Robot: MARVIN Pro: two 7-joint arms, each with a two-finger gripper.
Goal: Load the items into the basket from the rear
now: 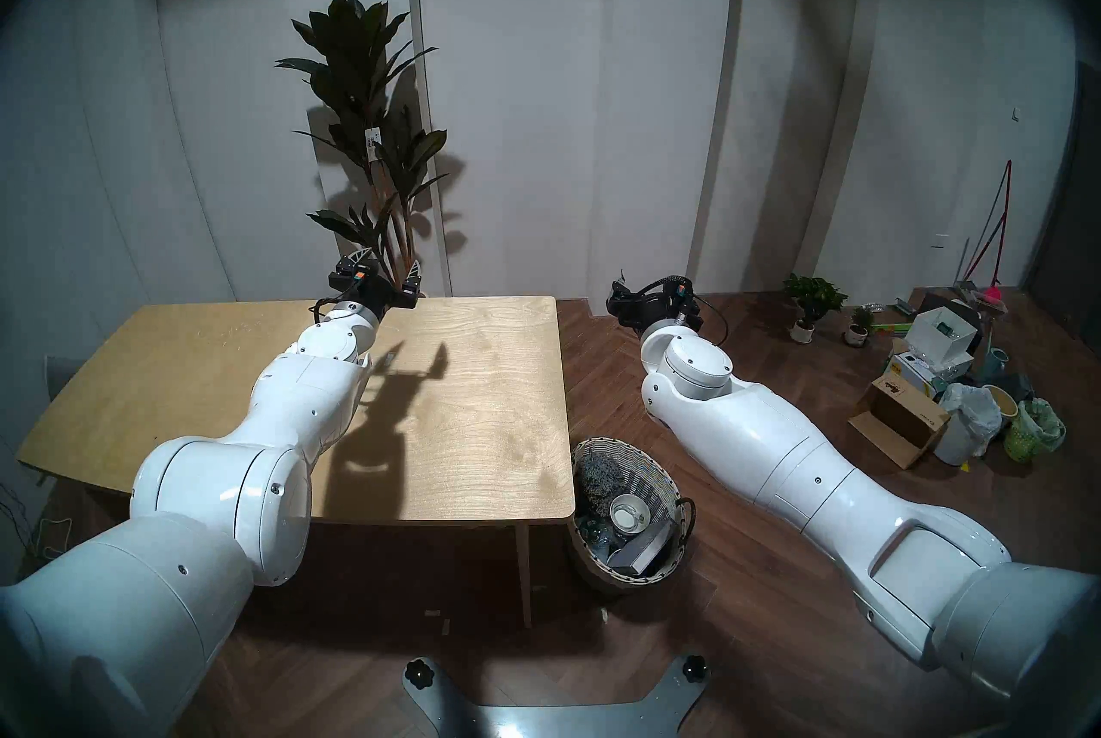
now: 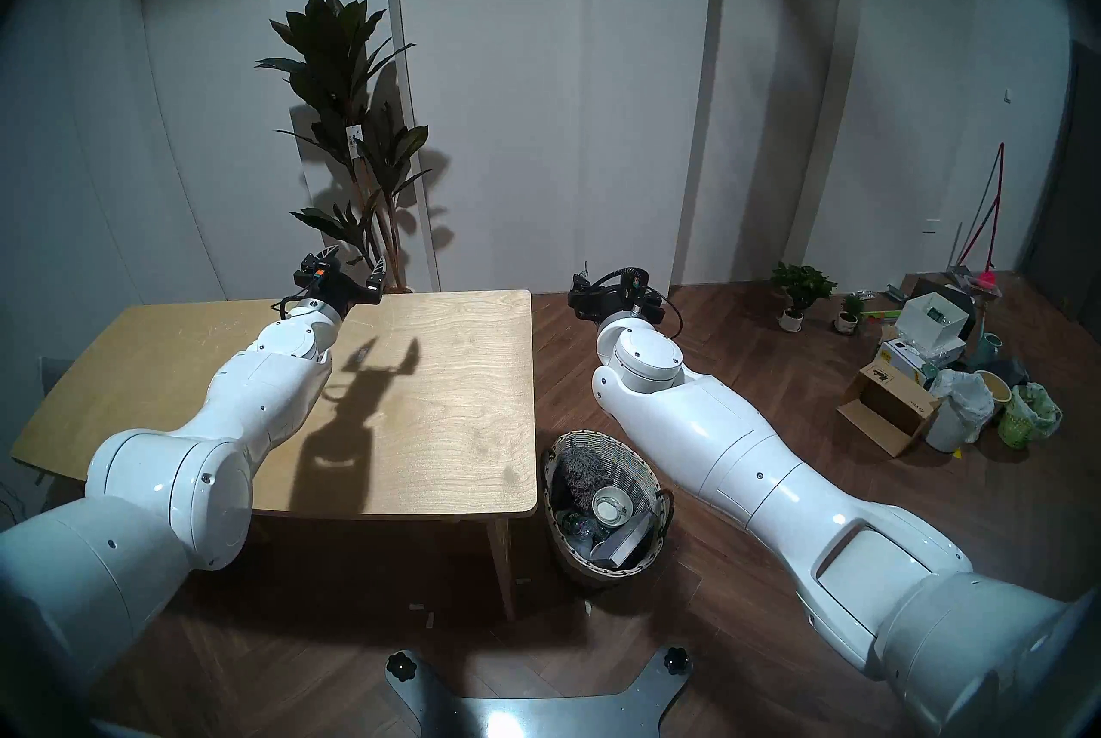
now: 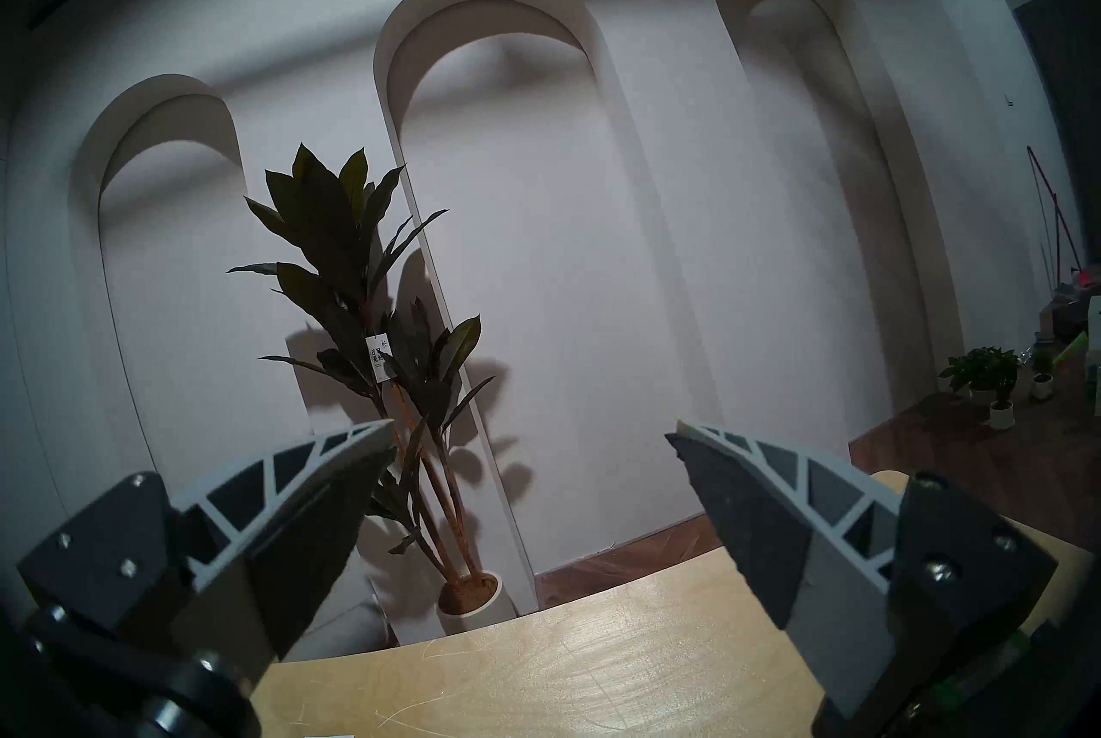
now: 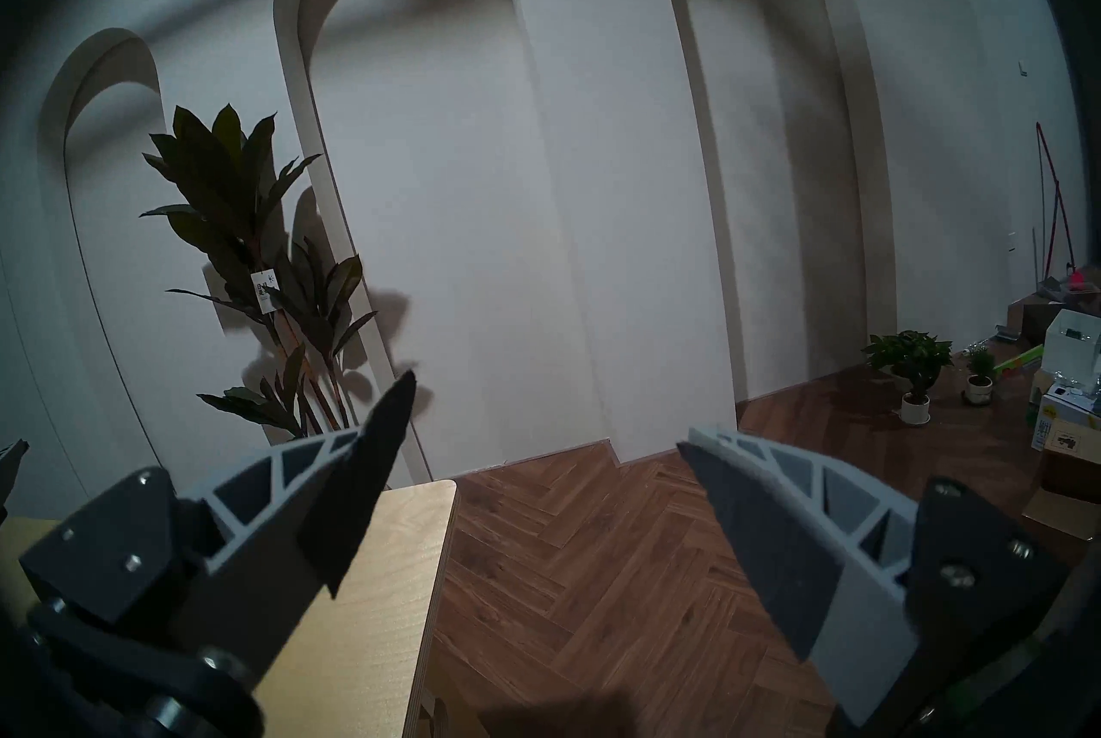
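Note:
The round wicker basket (image 1: 658,460) stands on the floor by the table's near right corner, also in the right head view (image 2: 634,454). It holds a grey fuzzy bundle, a white cup, something of clear glass or plastic and a dark box. The water bottle, the coiled cable and the squeeze bottle cannot be made out. My left gripper (image 1: 390,266) is open and empty above the table's far edge (image 3: 530,430). My right gripper (image 4: 545,415) is open and empty over the floor right of the table. Its fingers are mostly hidden behind the wrist (image 1: 652,305) in the head views.
The wooden table (image 1: 476,391) is bare. A tall potted plant (image 1: 369,135) stands behind it against the arched wall. Boxes, bags and a small lime-green basket (image 1: 1028,436) crowd the far right floor, with small potted plants (image 1: 813,302). A metal base plate (image 1: 554,710) lies near me.

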